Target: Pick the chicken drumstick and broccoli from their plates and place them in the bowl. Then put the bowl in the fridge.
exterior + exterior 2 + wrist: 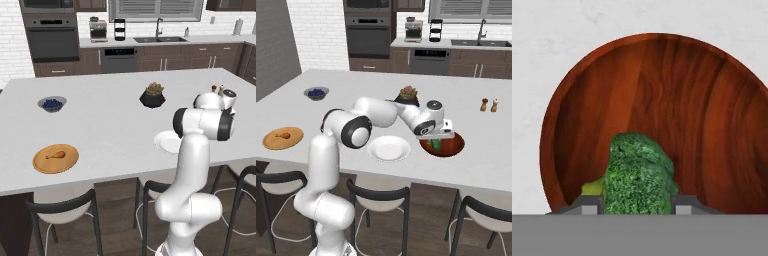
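Observation:
My gripper [436, 142] hangs low over the reddish-brown bowl [455, 146] at the counter's near right, shut on the dark green broccoli [434, 144]. In the hand view the broccoli [640, 175] sits wedged between both fingertips [587, 204] above the bowl's inside [687, 100]. The white plate [388, 149] just left of the bowl is bare. The golden chicken drumstick [56, 155] lies on the tan wooden plate [42, 167] far to the left, near the front edge. A tall grey side that seems to be the fridge [271, 45] rises at the far left.
A small grey bowl of blueberries [52, 104] and a black succulent pot [152, 96] stand further back on the counter. Two shakers [489, 105] are at the right. Black stools [62, 205] line the near edge. A dark wall oven [52, 37] is behind.

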